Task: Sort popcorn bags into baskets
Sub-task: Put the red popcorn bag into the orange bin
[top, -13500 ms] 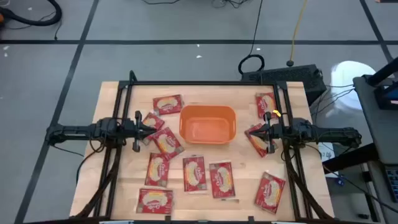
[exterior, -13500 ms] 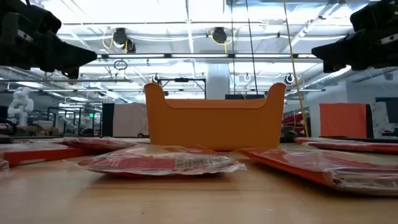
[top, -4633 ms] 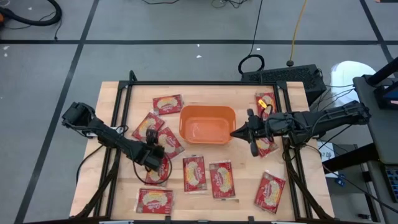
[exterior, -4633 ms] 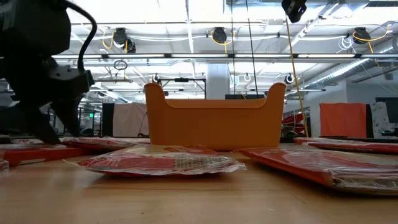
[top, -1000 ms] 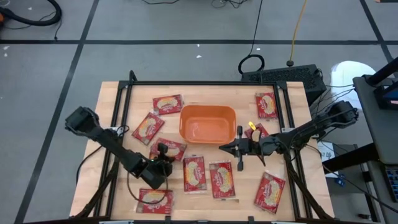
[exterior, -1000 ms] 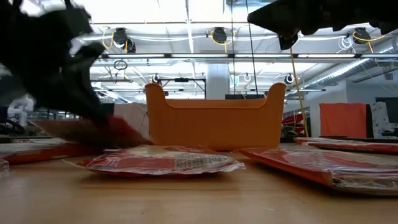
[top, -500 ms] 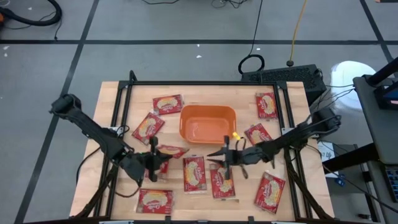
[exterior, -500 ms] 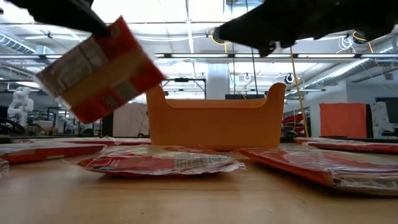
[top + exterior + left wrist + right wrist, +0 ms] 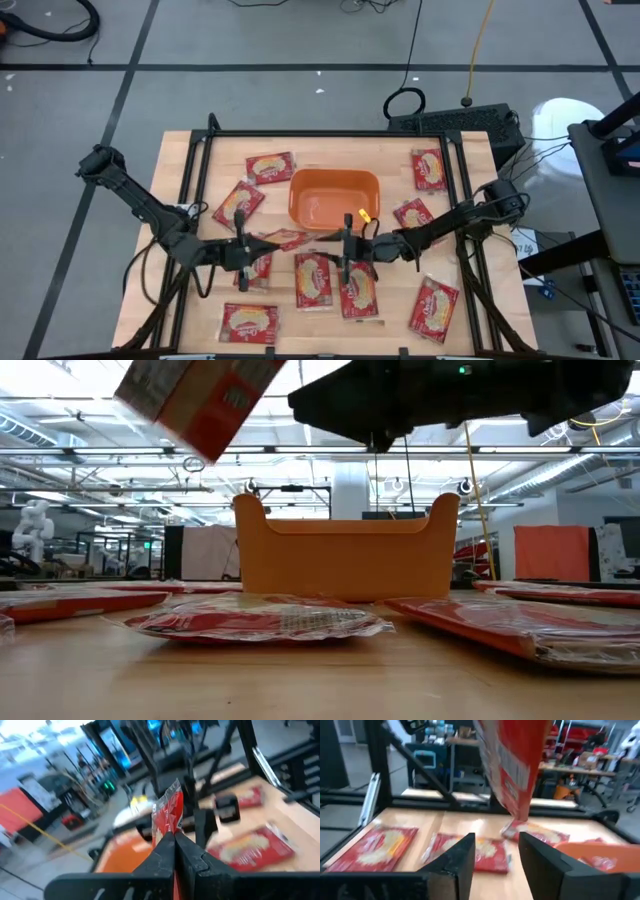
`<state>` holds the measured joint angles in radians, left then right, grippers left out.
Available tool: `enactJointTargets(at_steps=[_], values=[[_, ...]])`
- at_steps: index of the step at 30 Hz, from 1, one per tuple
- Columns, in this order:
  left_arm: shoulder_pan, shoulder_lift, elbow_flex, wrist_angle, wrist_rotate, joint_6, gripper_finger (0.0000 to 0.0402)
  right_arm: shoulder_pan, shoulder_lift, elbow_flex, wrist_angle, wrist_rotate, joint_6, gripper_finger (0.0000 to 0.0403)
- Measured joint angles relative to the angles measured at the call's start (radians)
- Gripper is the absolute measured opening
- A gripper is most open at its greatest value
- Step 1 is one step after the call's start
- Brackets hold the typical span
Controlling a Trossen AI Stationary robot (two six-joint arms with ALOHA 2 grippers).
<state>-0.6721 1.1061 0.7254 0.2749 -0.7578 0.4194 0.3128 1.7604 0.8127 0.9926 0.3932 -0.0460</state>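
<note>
My left jaws (image 9: 243, 253) pinch a flat red popcorn packet (image 9: 281, 240), aloft beside the orange plastic bin (image 9: 334, 199). Right jaws (image 9: 347, 252) gape empty. Carry it squarely over the rim before releasing.

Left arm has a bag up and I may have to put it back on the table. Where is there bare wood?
Bare wood: the left edge strip and the stretch between the orange bin and the back-right bag. The bin is empty. The front middle is crowded: three bags under both grippers, the left gripper gripping the lifted bag.
</note>
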Motion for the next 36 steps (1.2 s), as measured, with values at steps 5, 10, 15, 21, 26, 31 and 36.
enactJointTargets(at_steps=[5,10,15,21,26,31,36], values=[[0.028,0.004,0.0,0.115,0.047,0.072,0.0001,-0.03,-0.002,0.0,0.122,-0.006,-0.106,0.0166],[0.07,0.023,0.0,0.171,0.129,0.085,0.0001,-0.057,-0.002,0.0,0.195,-0.083,-0.21,0.0182],[0.094,0.053,0.0,0.218,0.2,0.112,0.0,-0.08,-0.002,0.0,0.202,-0.117,-0.229,0.0191],[0.119,0.062,0.0,0.236,0.241,0.115,0.0,-0.098,-0.002,0.0,0.217,-0.266,-0.185,0.0185],[0.141,0.061,0.0,0.259,0.293,0.119,0.0001,-0.11,-0.002,-0.001,0.249,-0.346,-0.155,0.0158],[0.148,0.077,0.0,0.263,0.314,0.118,0.0001,-0.11,-0.002,-0.001,0.303,-0.347,-0.169,0.0114],[0.148,0.086,0.0,0.276,0.314,0.111,0.0002,-0.11,-0.002,-0.001,0.299,-0.348,-0.188,0.0063]])
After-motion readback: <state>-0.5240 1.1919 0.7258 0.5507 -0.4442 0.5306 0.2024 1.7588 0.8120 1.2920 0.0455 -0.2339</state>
